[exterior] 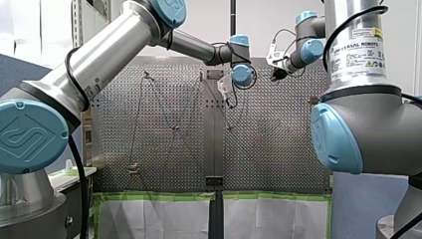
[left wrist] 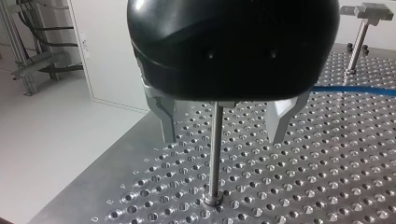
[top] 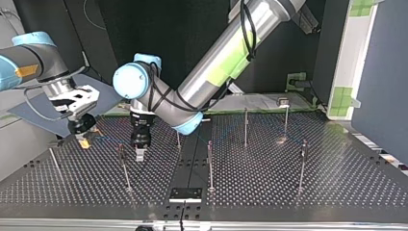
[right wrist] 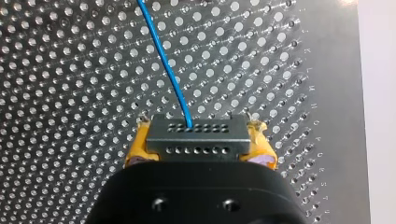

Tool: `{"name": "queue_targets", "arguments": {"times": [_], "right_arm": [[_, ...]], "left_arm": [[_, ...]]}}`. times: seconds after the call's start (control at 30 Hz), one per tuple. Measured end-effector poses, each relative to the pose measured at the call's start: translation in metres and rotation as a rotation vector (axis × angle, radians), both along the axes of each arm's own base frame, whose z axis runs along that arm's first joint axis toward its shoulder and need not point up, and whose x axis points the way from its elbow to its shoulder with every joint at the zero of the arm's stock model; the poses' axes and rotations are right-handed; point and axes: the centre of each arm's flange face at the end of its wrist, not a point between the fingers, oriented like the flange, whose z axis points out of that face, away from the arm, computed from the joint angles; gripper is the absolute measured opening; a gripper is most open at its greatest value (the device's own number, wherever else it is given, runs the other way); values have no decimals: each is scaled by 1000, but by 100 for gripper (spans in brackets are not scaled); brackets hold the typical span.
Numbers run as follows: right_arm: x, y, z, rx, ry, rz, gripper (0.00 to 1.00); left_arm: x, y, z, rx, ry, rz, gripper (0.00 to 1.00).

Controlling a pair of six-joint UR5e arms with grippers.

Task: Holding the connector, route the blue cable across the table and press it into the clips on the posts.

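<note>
In the right wrist view my right gripper (right wrist: 198, 150) has its yellow pads (right wrist: 261, 148) shut on the grey connector (right wrist: 196, 135). The blue cable (right wrist: 163, 60) runs out of the connector and away over the perforated table. In the left wrist view my left gripper (left wrist: 223, 137) stands open, its metal fingers (left wrist: 168, 121) on either side of a thin post (left wrist: 215, 154) without touching it. The blue cable (left wrist: 355, 90) passes beside this gripper, low over the table. In the top view my left gripper (top: 139, 151) hangs next to a post (top: 126, 168), with my right gripper (top: 84, 139) at its left.
Several more thin posts (top: 210, 166) (top: 245, 127) (top: 302, 166) stand across the perforated table (top: 337, 192). A post with a clip on top (left wrist: 364, 18) is farther off in the left wrist view. The table's edge (left wrist: 116, 149) lies close beside my left gripper.
</note>
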Motion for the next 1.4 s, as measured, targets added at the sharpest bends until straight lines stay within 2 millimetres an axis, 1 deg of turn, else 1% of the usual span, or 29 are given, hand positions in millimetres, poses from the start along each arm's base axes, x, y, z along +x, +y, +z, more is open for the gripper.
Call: {"name": "queue_targets", "arguments": {"times": [0.47, 0.5, 1.4], "right_arm": [[0, 0, 0, 0, 0, 0, 0], [0, 0, 0, 0, 0, 0, 0], [0, 0, 0, 0, 0, 0, 0]], "left_arm": [[0, 0, 0, 0, 0, 0, 92], [0, 0, 0, 0, 0, 0, 95], [0, 0, 0, 0, 0, 0, 95]]}}
